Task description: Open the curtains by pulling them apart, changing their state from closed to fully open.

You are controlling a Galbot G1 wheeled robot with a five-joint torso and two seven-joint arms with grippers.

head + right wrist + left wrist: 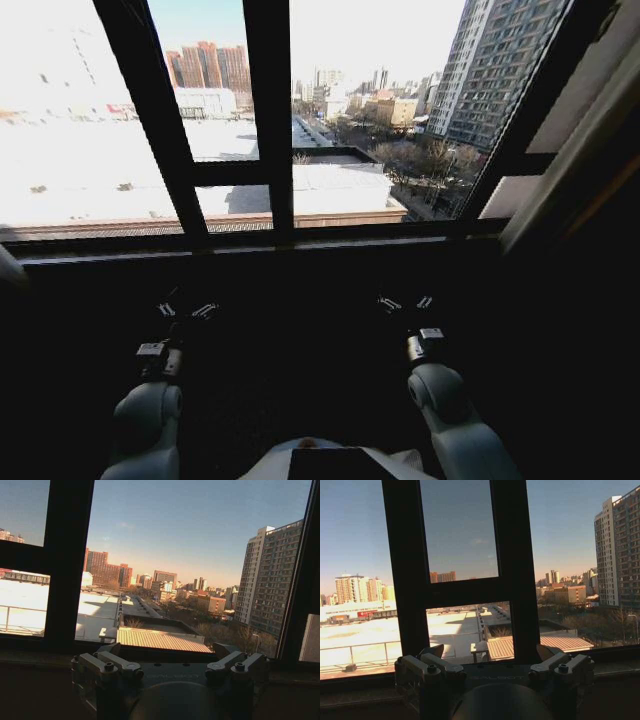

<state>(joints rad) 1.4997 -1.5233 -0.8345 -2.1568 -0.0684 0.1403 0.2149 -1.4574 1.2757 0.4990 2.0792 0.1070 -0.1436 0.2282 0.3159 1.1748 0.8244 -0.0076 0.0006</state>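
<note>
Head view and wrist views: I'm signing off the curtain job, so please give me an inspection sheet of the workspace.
Surface: the window sill is bare, with a dark wall below it.
Job's things: the curtains show as pale fabric at the far right edge. The glass is uncovered across the middle.
Clutter: nothing seen.
Grippers: the left gripper and the right gripper are both open and empty. They sit low in front of the wall under the sill, facing the window.
Cables: nothing seen.
Surroundings: the dark window frame, with sunlit rooftops and tower blocks outside.
</note>
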